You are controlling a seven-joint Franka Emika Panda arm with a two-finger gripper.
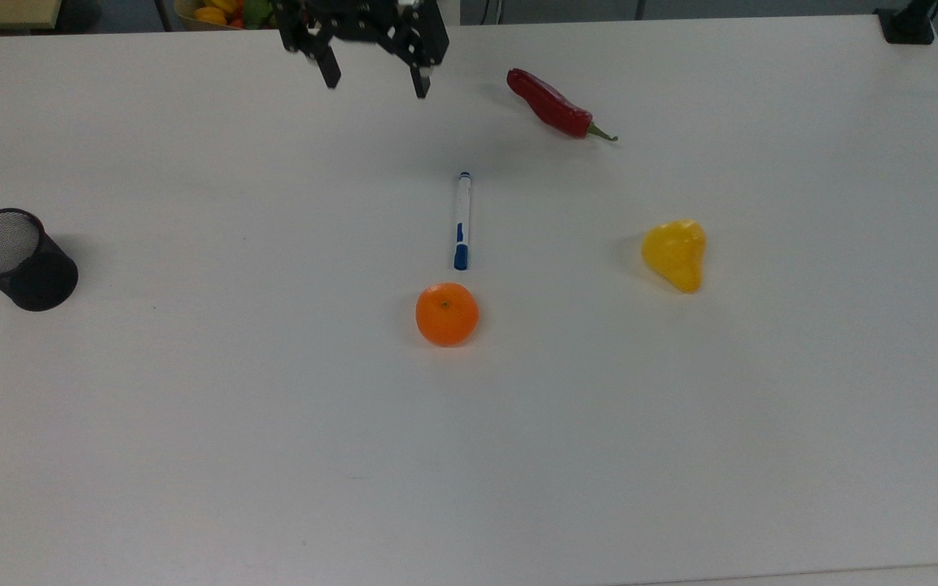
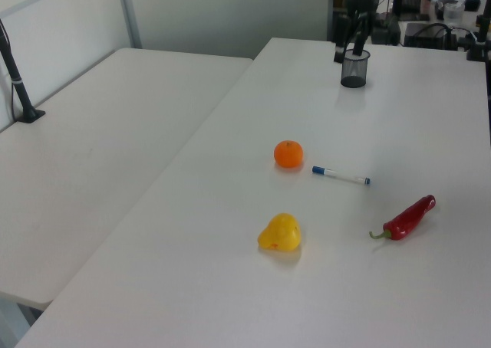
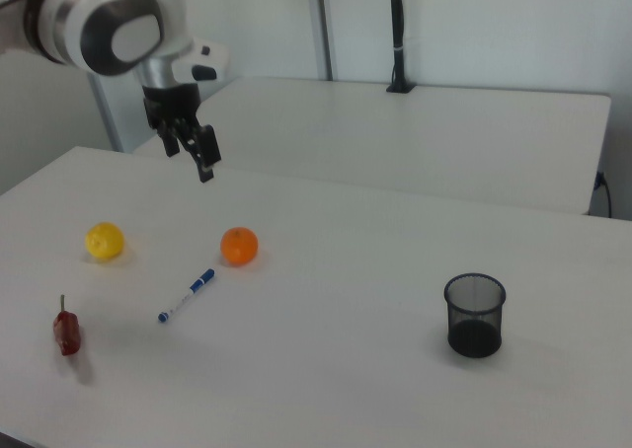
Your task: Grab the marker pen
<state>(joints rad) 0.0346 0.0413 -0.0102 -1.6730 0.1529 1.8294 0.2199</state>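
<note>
The marker pen (image 1: pixel 461 220) lies flat on the white table, a white barrel with its blue cap pointing at the orange (image 1: pixel 447 314). The left view has the marker pen (image 2: pixel 341 176) just right of the orange (image 2: pixel 288 154), and the right view has the marker pen (image 3: pixel 188 295) below and left of the orange (image 3: pixel 239 246). My gripper (image 1: pixel 375 81) hangs open and empty at the top view's upper edge, well apart from the pen. The gripper (image 3: pixel 193 157) is high above the table in the right view, and the gripper (image 2: pixel 350 47) sits at the left view's top.
A red chili (image 1: pixel 554 104) lies at the top view's upper right of the pen. A yellow fruit (image 1: pixel 675 254) sits to the top view's right. A black mesh cup (image 1: pixel 17 259) stands at the top view's far left. The table (image 1: pixel 469 456) is bare toward the near edge.
</note>
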